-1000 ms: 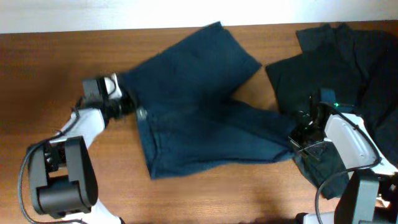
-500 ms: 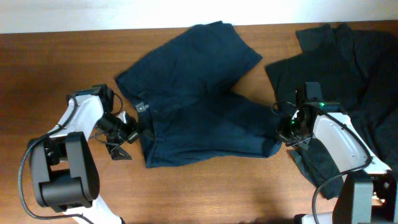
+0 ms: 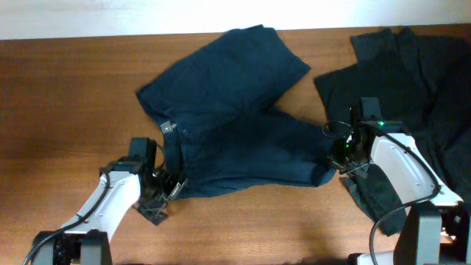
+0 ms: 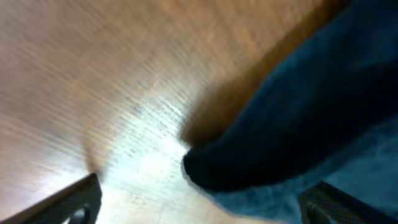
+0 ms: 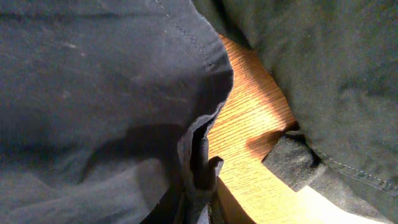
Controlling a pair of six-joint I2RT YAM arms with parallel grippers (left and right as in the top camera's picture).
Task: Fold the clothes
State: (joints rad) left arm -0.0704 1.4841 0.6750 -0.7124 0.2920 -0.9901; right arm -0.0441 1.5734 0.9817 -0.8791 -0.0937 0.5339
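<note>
Though the leg is pulled in a little from the right, the blue shorts (image 3: 228,118) are seen in much the same shape as a second ago. They are spread in the middle of the table (image 3: 59,88), not yet folded. The left arm (image 3: 110,202) is the big change: it is moved down from the top end of the waistband to the bottom end. There the left gripper (image 3: 168,190) is set at the corner of the shorts. In the left wrist view its fingers (image 4: 74,200) are held wide apart, and the blue corner is seen between them, not grabbed yet. The right gripper (image 3: 337,151) is kept where it was half a second ago, at the end of the leg. In the right wrist view the hem is gathered into a tight pinch where its fingers show at the bottom edge, so it is judged to be clamped on the shorts. It is guessed that a fold is being set up, with one end held and the other about to be taken. Counted from big to small, there are one table, one heap of black clothes (image 3: 412,73) at the right (how many pieces cannot be told), one pair of shorts, two arms, two grippers, and one small pale spot (image 3: 168,126) on the waistband, maybe a button.
</note>
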